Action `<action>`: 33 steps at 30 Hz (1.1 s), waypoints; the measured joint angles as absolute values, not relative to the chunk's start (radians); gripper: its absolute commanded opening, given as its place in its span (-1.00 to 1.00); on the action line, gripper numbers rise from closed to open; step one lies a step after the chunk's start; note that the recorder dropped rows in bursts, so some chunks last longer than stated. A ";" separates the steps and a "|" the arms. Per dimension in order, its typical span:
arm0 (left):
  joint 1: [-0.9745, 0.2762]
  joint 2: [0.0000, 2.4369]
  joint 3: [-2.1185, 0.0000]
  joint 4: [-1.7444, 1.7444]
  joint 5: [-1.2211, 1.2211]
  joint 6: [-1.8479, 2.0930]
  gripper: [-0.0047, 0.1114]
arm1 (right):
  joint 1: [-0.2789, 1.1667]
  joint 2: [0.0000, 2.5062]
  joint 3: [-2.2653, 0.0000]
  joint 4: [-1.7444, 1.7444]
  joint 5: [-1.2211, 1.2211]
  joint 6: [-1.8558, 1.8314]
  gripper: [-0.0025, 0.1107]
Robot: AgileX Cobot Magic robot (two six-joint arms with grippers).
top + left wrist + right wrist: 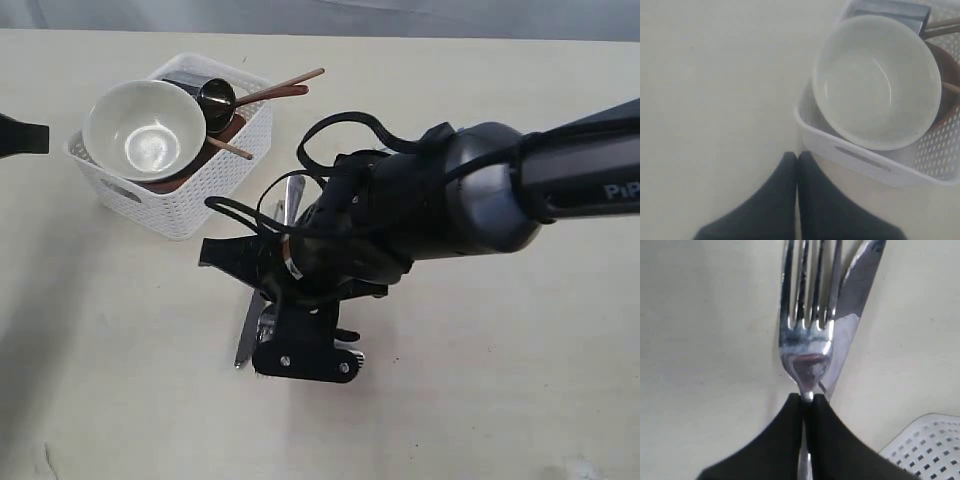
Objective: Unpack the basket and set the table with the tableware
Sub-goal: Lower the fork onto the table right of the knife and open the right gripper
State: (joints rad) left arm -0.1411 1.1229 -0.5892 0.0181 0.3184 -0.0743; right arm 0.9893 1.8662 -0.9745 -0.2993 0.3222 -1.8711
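Note:
The white basket [190,215] stands at the back left of the table [480,400]. In it are a cream bowl [145,128], a steel cup [217,98], a wooden spoon [275,93], chopsticks [232,148] and a brown plate [222,130]. My right gripper [806,397] is shut on the neck of a steel fork [807,315], just over the table in front of the basket. A steel knife [860,280] lies along the fork and runs behind one finger. The knife blade [247,340] shows below the arm. My left gripper [798,156] is shut and empty beside the basket's corner [860,160].
The bulky right arm [470,190] spans the middle of the table and hides the surface under it. A dark bluish packet [890,10] sits at the basket's far end behind the bowl [875,80]. A basket corner [930,445] shows close to the right gripper.

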 measured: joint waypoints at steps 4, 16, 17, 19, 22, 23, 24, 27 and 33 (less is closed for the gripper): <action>-0.141 1.123 -0.589 0.018 0.318 -0.074 -0.92 | 0.989 1.866 -0.974 -0.297 0.363 -1.865 -0.96; -0.141 1.123 -0.589 0.018 0.318 -0.074 -0.92 | 0.907 1.866 -0.974 -0.297 0.434 -2.053 -0.96; -0.141 1.123 -0.589 0.018 0.318 -0.074 -0.92 | 0.905 1.866 -0.974 -0.297 0.434 -2.066 -0.96; -0.141 1.123 -0.589 0.018 0.318 -0.074 -0.92 | 0.903 1.866 -0.974 -0.293 0.434 -2.094 -0.96; -0.141 1.123 -0.589 0.018 0.318 -0.074 -0.92 | 0.903 1.866 -0.974 -0.275 0.434 -2.111 -0.96; -0.141 1.123 -0.589 0.018 0.318 -0.074 -0.92 | 0.903 1.866 -0.974 -0.272 0.434 -2.113 -0.96; -0.141 1.123 -0.589 0.018 0.318 -0.074 -0.92 | 0.903 1.866 -0.974 -0.249 0.434 -2.116 -0.96; -0.141 1.123 -0.589 0.018 0.318 -0.074 -0.92 | 0.914 1.866 -0.974 -0.205 0.436 -2.116 -0.96; -0.141 1.123 -0.589 0.018 0.320 -0.074 -0.92 | 0.939 1.866 -0.974 -0.131 0.439 -2.116 -0.96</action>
